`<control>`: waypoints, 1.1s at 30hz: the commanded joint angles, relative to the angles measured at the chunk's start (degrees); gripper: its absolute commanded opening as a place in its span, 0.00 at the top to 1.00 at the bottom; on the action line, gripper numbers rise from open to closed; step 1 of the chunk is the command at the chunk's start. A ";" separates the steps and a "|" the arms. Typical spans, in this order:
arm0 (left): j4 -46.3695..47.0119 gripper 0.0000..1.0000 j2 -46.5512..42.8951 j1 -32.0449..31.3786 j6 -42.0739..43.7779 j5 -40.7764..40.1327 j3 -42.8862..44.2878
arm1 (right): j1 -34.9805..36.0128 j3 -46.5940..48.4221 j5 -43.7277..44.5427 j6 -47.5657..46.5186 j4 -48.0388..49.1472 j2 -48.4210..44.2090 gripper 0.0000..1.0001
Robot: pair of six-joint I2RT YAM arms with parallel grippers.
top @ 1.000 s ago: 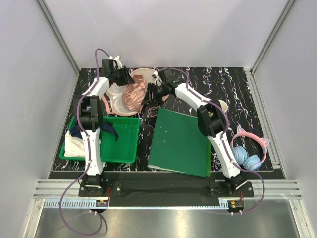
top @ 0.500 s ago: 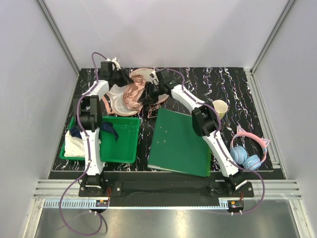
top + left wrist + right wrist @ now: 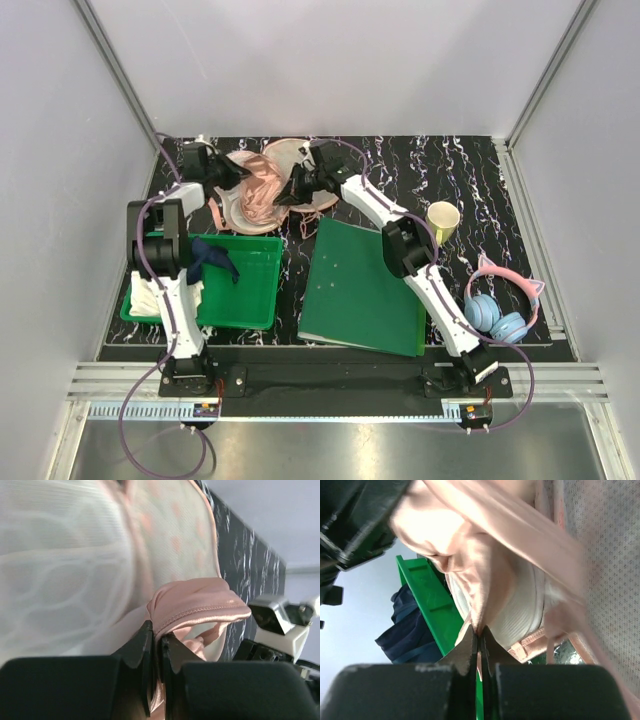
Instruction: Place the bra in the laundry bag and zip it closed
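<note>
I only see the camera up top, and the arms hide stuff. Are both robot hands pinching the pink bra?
Observer: Yes for the left: its wrist camera shows the left fingers shut on a folded edge of the bra.
Operator: And the right one?
Observer: The right fingers are shut on a thin fold of the shiny pink fabric.
Operator: Where's the bag?
Observer: The left wrist camera shows the spotted laundry bag just beyond the pinched fold.
</note>
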 commanded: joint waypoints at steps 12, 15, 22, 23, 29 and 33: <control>-2.95 1.00 -0.80 5.65 -3.92 -10.45 3.74 | 2.62 1.21 0.09 -0.53 1.94 -0.51 1.00; -3.40 0.99 1.05 5.65 -3.57 -10.97 5.69 | 2.62 2.00 0.00 -0.35 1.68 0.29 0.96; -16.92 0.61 5.54 5.91 0.11 -12.37 16.14 | 2.27 2.18 0.61 -2.28 -2.00 -2.16 0.60; -20.16 0.57 5.63 6.00 0.91 -12.29 18.76 | 2.18 2.18 0.53 -3.33 -2.88 -2.87 0.58; -27.39 0.25 -0.15 6.26 5.57 -16.15 21.34 | 1.13 -1.86 2.28 -15.96 -13.25 -12.53 0.26; -31.35 0.17 -5.51 6.00 7.85 -18.96 18.54 | -0.36 -4.49 11.31 -26.70 -23.44 -18.77 0.15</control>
